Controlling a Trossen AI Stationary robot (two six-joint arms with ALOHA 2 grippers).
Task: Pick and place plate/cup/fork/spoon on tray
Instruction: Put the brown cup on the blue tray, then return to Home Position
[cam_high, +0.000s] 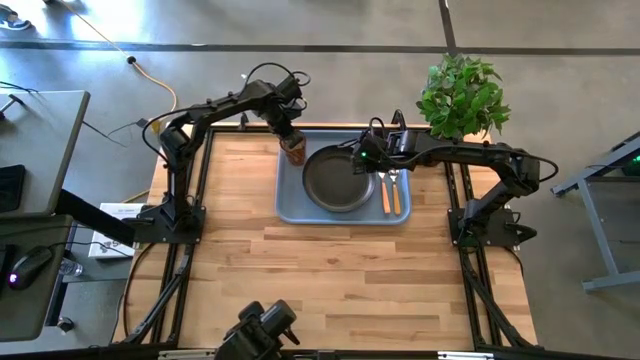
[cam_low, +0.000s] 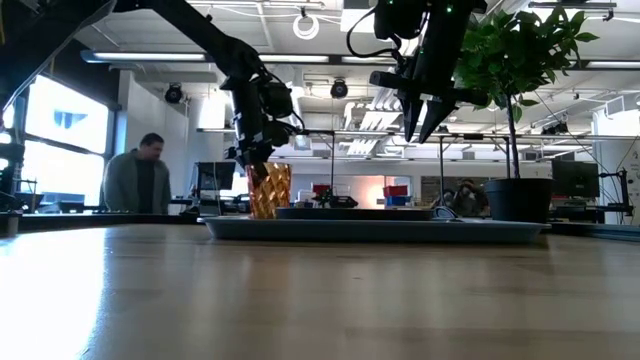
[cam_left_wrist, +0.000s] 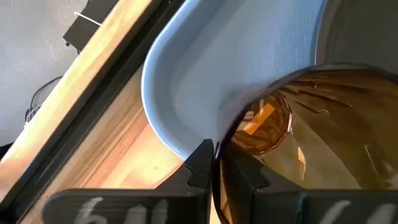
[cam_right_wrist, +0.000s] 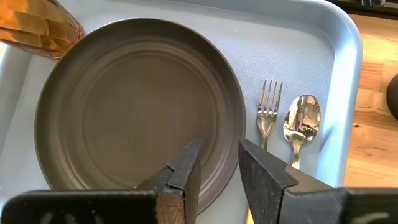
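Tray (cam_high: 290, 205) contents tell us nearly everything is in place: nearest our side sits the dark plate (cam_high: 338, 180), and just beside it on the right lie the fork (cam_high: 385, 192) and the spoon (cam_high: 395, 190), side by side and flat on the tray floor. Above the plate's rim hangs the right gripper (cam_right_wrist: 217, 165), its fingers parted and holding nothing, so we judge its share done. Farther back, at the tray's far left corner, the amber cup (cam_high: 292, 150) stands upright on the tray floor, with the left gripper (cam_high: 287, 130) reaching down over it, a finger (cam_left_wrist: 200, 165) pressed at the rim. That grip looks narrow and close to the glass; we judge only the release and withdrawal remain.
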